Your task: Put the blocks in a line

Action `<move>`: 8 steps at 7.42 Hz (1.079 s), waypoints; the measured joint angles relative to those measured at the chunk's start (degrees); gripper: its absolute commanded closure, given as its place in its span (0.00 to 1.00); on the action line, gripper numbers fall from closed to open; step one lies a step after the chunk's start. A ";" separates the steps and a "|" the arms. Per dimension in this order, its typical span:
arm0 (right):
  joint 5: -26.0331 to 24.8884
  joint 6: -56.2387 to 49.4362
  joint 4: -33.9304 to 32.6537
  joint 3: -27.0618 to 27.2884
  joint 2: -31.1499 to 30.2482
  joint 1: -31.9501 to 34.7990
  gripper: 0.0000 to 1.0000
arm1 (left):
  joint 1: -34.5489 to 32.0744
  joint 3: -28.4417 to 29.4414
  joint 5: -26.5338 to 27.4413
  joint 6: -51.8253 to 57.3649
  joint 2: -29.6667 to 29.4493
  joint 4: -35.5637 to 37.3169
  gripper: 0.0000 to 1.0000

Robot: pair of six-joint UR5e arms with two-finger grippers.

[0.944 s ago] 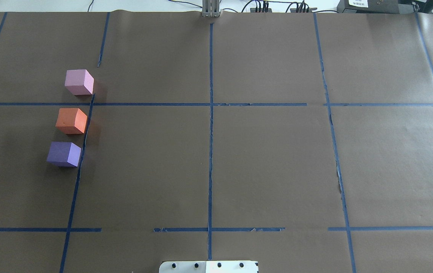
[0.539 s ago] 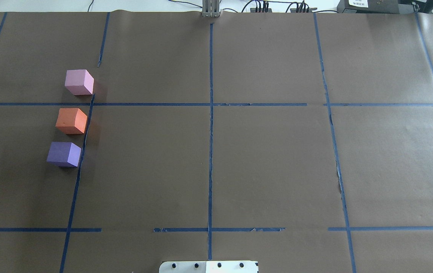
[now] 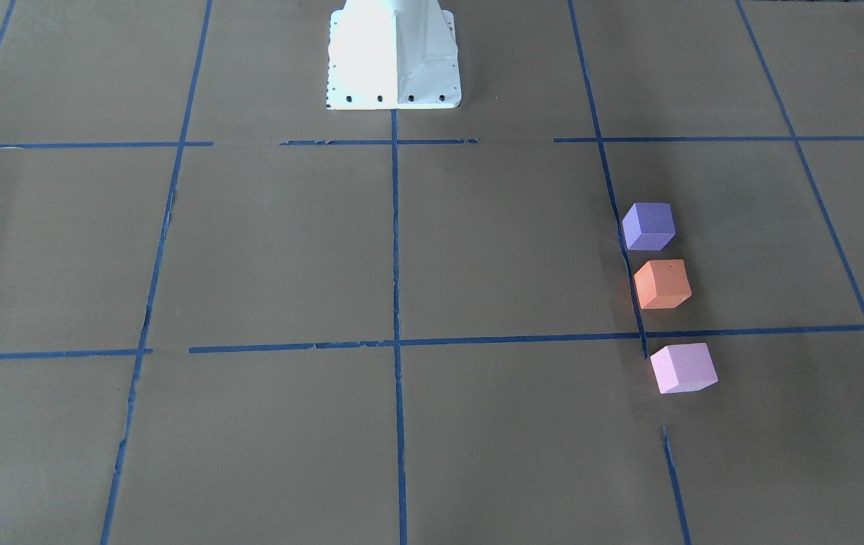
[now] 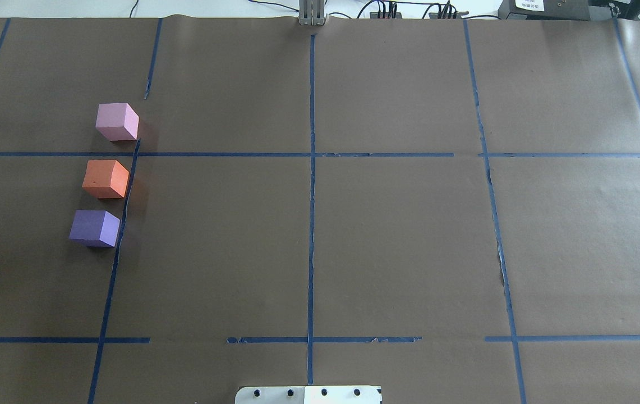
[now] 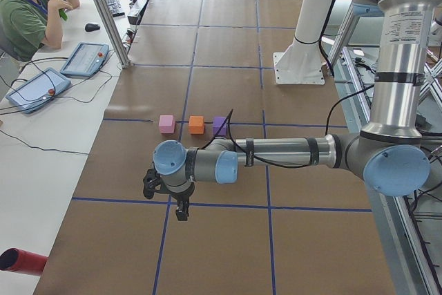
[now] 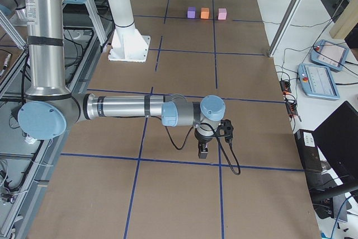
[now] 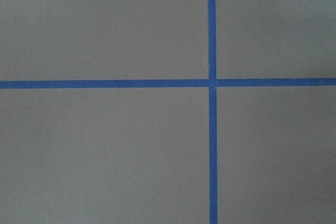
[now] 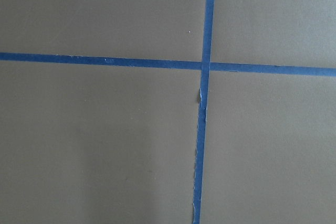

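Overhead exterior showed pale pink block (image 4: pixel 116 122), orange block (image 4: pixel 105 178), violet block (image 4: pixel 94 228) lined up at frame left, task looked done; left gripper (image 5: pixel 181 212), right gripper (image 6: pixel 203 152) well apart, both empty, open or closed state unreadable.

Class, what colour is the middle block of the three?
The middle block is orange; the overhead exterior view shows it best.

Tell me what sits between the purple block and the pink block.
The orange block sits there, touching neither; a blue tape line crosses between it and the pink block. The overhead exterior view shows this.
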 measured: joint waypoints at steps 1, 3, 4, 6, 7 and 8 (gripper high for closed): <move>0.00 0.00 0.00 0.00 0.00 0.00 0.00 | -0.36 -2.86 0.02 0.32 1.63 2.02 0.00; 0.00 -0.01 0.01 0.00 0.00 0.00 0.00 | -0.51 -5.36 0.03 0.60 3.49 3.33 0.00; 0.00 -0.03 -0.01 0.00 0.00 0.00 0.00 | -0.53 -5.63 0.03 0.64 3.85 3.39 0.00; 0.00 -0.01 -0.02 0.00 0.00 0.00 0.00 | -0.53 -5.70 0.03 0.67 4.08 3.18 0.00; 0.00 -0.02 0.00 0.00 0.00 0.00 0.00 | -0.53 -5.70 0.03 0.69 4.17 3.09 0.00; 0.00 -0.03 0.01 0.00 0.00 0.00 0.00 | -0.53 -5.62 0.03 0.72 4.21 3.03 0.00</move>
